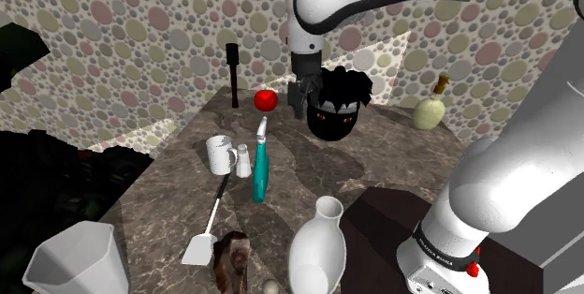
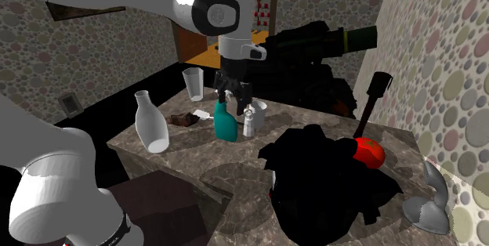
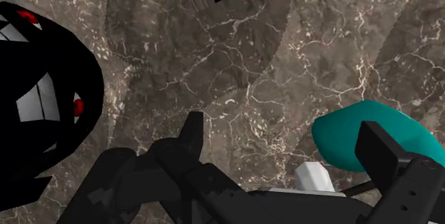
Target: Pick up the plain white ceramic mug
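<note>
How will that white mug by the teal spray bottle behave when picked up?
The white mug looks rigid and smooth-walled, so probably stiff but slippery to clasp. Upright on a flat base, it should slide rather than roll if nudged. The small white shaker close beside it could tip if bumped.

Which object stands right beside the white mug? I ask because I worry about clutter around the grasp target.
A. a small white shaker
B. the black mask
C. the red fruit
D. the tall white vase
A: in the shoulder view the small white shaker stands close against the white mug, between it and the teal spray bottle.
</note>
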Tool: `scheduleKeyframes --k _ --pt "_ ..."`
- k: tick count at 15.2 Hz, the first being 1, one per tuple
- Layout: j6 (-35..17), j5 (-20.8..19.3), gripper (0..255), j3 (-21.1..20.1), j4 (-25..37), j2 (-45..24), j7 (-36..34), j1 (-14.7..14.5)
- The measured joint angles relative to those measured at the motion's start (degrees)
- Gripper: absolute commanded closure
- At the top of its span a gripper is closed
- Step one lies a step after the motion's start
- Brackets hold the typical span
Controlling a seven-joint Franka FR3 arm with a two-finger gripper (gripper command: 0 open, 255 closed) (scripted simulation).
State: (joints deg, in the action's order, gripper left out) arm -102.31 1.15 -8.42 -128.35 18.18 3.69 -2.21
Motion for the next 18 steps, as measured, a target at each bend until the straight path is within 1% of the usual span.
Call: scheduleKeyframes --k 5,9,12,15,18 --pt "-4.2 -0.2 0 -1.3 7.4 -12.0 -1.4 -0.4" --pt "-6.0 -0.4 0 -2.0 13.8 -20.2 -2.5 -1.0" --pt "-7.3 -0.9 0 -2.8 18.9 -27.0 -3.9 -2.1" --pt "-7.5 -1.4 0 -3.1 25.1 -33.7 -4.6 -2.9" --pt "-6.5 -2.1 0 -3.4 33.1 -40.9 -5.5 -4.1"
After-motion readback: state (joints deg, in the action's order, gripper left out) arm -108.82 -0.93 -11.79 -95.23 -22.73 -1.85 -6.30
